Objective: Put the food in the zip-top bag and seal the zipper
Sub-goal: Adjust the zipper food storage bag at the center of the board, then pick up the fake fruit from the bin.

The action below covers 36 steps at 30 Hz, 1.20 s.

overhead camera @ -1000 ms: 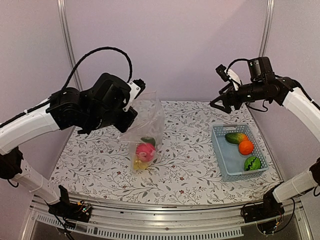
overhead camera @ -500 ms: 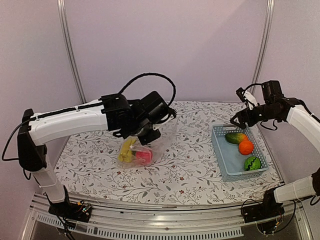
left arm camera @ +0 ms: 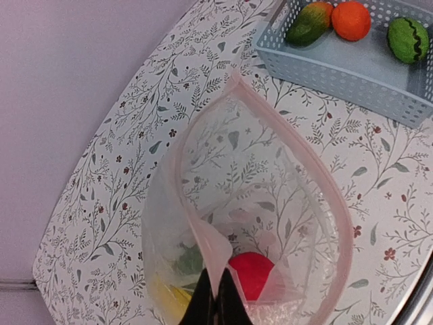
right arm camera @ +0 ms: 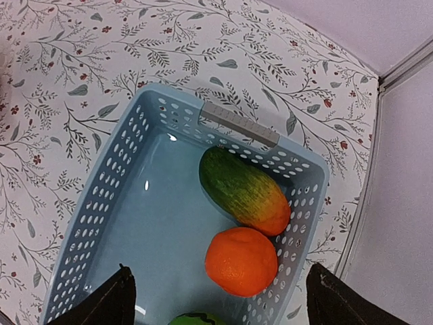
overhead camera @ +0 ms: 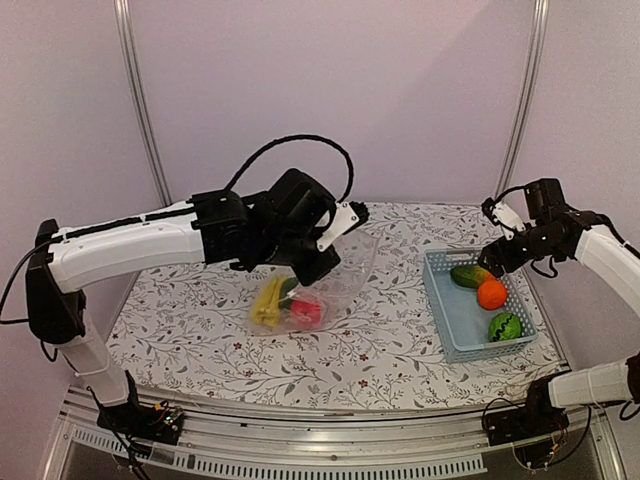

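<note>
the left tool (left arm camera: 216, 301) is clenched on the near edge of the bag (left arm camera: 270, 203). it pinches the pale zipper (left arm camera: 318, 169) and holds the mouth up, so that the mouth gapes wide toward the basket (left arm camera: 325, 68). the bottom of the bag rests near the middle of the worktop (overhead camera: 180, 320). inside it we see the apple (left arm camera: 252, 274), the bananas (overhead camera: 268, 300) and a dark green piece (left arm camera: 191, 261), all close together at the bottom.

the right tool (right arm camera: 220, 305) hovers over the basket with its fingers (right arm camera: 115, 301) spread wide and nothing between them. the mango (right arm camera: 243, 191), the orange (right arm camera: 241, 262) and the striped ball (overhead camera: 505, 327) lie in a row along the right wall of the basket. the blue floor shows along its left wall. the basket stands close to the right edge of the worktop, well apart from the bag, with patterned worktop showing between them.
</note>
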Each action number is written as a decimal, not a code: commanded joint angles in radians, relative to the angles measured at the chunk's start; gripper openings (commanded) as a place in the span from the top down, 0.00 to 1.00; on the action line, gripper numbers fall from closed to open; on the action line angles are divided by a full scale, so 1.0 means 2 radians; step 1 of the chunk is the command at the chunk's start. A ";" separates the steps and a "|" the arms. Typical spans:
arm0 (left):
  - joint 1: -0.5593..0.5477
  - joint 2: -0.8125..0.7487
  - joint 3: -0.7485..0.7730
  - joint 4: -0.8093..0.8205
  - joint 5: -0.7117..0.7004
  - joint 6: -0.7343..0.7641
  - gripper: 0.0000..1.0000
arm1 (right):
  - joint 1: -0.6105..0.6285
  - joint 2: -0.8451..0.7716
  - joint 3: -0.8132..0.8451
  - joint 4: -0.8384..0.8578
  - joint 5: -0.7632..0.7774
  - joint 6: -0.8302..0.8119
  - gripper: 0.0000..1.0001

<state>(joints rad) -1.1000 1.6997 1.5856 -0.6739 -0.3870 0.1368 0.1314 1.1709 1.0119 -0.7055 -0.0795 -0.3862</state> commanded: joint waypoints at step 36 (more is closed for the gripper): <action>-0.010 -0.098 -0.157 0.158 -0.035 -0.030 1.00 | -0.004 0.152 -0.016 0.014 0.109 -0.018 0.27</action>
<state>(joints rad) -1.1084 1.5047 1.2778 -0.3782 -0.4389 0.0631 0.1295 1.4349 0.9443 -0.7094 0.1444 -0.4175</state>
